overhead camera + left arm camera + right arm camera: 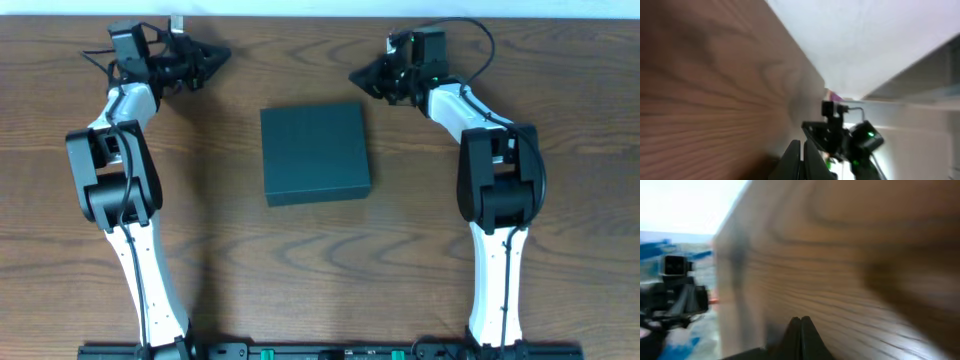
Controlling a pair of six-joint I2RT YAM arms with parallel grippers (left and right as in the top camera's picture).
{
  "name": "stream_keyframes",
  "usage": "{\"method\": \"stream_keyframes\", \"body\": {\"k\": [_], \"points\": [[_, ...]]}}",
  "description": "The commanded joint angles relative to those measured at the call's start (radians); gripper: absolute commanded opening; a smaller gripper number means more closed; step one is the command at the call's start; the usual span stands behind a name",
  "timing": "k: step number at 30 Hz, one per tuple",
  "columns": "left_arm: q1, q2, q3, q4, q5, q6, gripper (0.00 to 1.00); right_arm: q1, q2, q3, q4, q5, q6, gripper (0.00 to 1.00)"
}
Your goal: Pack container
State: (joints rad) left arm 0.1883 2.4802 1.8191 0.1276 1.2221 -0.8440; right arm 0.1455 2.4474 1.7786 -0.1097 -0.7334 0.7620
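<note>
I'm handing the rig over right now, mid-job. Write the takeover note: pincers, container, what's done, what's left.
Left pincer: shut, empty, near the far edge of the table, apart from the container.
Right pincer: shut, empty, also near the far edge, pointing toward the left one.
Container: mid-table between the arms, lid down, nothing touching it.
Done: lid looks closed; contents cannot be seen.
Left: no loose items in view to pack; probably only confirm the lid is seated.

Soft, even light is falling on the brown wood-grain table (320,260) overhead, where the dark teal-green square rigid container (315,152) is showing sharply. Both wrist views are smearing heavily, white glare washing out part of the view beyond the table's edge.
</note>
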Motion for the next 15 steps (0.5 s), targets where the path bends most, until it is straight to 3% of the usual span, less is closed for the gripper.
{"method": "stream_keyframes", "body": {"k": [1, 9, 15], "points": [[-0.021, -0.013, 0.009, -0.078, -0.114, 0.201, 0.05, 0.008, 0.005, 0.002, -0.047, 0.086, -0.158, 0.02], [-0.131, -0.120, 0.087, -0.544, -0.533, 0.595, 0.06, 0.012, 0.000, 0.008, -0.172, 0.221, -0.244, 0.02], [-0.166, -0.170, 0.261, -0.779, -0.681, 0.679, 0.06, 0.013, -0.068, 0.156, -0.299, 0.253, -0.339, 0.02]]}}
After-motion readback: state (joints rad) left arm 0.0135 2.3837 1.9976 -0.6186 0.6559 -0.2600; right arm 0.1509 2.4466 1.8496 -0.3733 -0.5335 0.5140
